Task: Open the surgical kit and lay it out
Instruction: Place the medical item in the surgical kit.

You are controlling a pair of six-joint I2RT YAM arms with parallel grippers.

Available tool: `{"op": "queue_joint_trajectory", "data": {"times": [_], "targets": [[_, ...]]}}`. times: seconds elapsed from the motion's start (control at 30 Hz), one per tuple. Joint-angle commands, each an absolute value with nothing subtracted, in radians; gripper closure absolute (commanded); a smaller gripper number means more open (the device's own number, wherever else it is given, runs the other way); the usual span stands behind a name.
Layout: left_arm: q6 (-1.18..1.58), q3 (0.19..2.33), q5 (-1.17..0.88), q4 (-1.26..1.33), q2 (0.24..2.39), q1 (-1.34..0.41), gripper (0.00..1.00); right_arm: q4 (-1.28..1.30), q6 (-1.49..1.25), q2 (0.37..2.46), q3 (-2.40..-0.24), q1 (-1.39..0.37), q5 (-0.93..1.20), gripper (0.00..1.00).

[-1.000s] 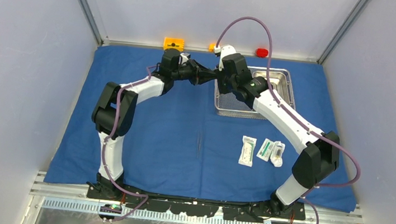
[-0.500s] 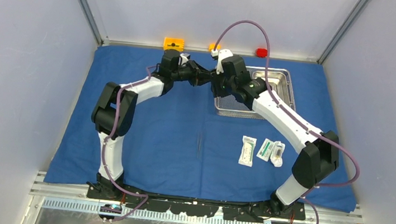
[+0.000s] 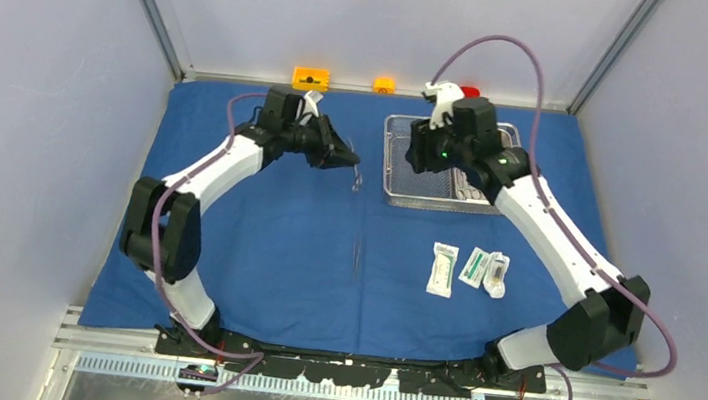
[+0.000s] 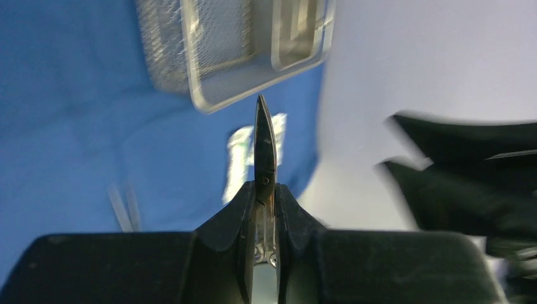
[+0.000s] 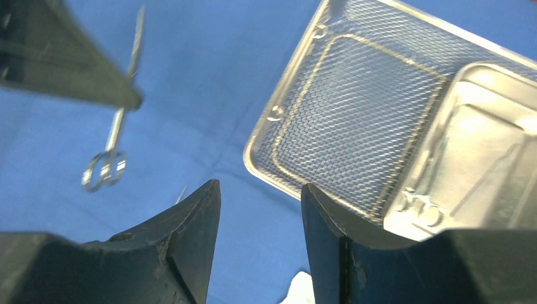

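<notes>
Your left fingers [image 4: 244, 212] clamp the scissors [image 3: 357, 178] (maybe forceps, blurry), upper middle, beside the basket [image 3: 430, 205]; right fingers [image 5: 190, 221] gape, empty. Looks thin, stiff, slick: grip at the pivot.

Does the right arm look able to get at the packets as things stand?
Probably yes: the right tool is open and empty over the basket, and the packets lie bare on the cloth on its side, with nothing over them.
</notes>
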State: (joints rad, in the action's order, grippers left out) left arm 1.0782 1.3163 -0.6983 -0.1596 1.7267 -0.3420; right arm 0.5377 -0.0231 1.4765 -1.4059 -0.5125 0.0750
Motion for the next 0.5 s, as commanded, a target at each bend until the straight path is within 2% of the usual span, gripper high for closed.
{"op": "queue_joint_trajectory", "data": {"times": [0.0,0.17,0.47], "targets": [[0.649,1.224,-0.579,-0.557,1.615,-0.365,1.00,0.488,0.031,1.384,-1.351,-0.450,0.141,0.45],[0.486,1.053,-0.424,-0.643,1.467,-0.394,1.00,0.424,0.032,1.329,-1.260,-0.385,0.161,0.44],[0.376,0.968,-0.274,-0.704,1.308,-0.380,1.00,0.415,0.054,1.261,-1.159,-0.320,0.175,0.44]]}}
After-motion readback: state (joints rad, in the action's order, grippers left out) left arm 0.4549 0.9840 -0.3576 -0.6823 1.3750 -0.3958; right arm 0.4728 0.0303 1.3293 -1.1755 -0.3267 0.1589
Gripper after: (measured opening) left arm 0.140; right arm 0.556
